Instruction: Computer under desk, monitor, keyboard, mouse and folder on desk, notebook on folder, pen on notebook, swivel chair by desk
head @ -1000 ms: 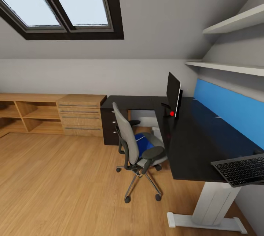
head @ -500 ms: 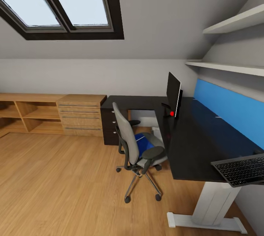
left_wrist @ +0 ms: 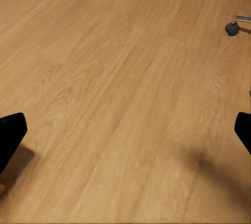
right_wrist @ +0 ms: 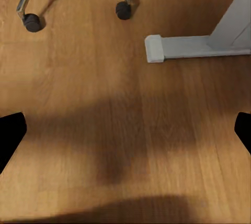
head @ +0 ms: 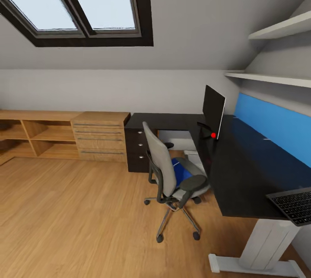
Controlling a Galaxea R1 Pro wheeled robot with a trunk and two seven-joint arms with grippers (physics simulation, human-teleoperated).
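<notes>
Swivel chair [head: 166, 170] close beside table [head: 242, 170] edge, blue folder [head: 180, 171] on seat. Keyboard [head: 293, 205] overhangs near table corner. Wide bare plank floor [head: 73, 213] left. Both grippers' fingers [left_wrist: 11, 132] [right_wrist: 10, 130] spread, holding nothing.

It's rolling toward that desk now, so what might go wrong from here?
The keyboard hangs over the desk's near corner, so a bump there might knock it to the floor. The blue folder lies on the swivel chair, which stands on castors; pushing on it may roll the chair away. The desk's white foot sits low near the right arm, so the base could catch on it.
</notes>
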